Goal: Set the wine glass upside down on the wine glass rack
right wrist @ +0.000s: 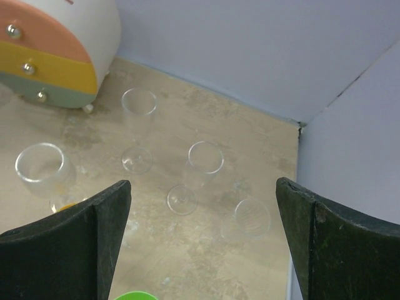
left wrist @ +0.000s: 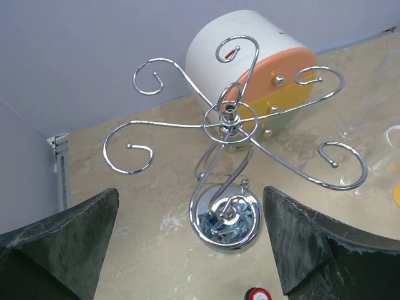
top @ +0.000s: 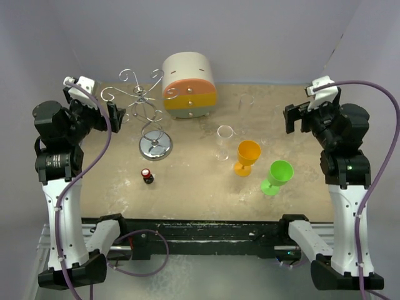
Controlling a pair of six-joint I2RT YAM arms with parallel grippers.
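My left gripper (left wrist: 190, 199), just left of the wine glass rack (top: 145, 109), and my right gripper (right wrist: 203, 186), well to its right, both gaped empty, while the clear wine glass (top: 224, 142) stood upright right of that rack.

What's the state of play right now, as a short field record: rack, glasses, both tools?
wine glass rack: upright, nothing hanging on it
clear wine glasses: several, upright on the table, right of the drum
orange goblet: upright, beside the green goblet
left tool: open, empty, facing the rack
right tool: open, empty, facing the clear glasses
task: no glass picked up yet
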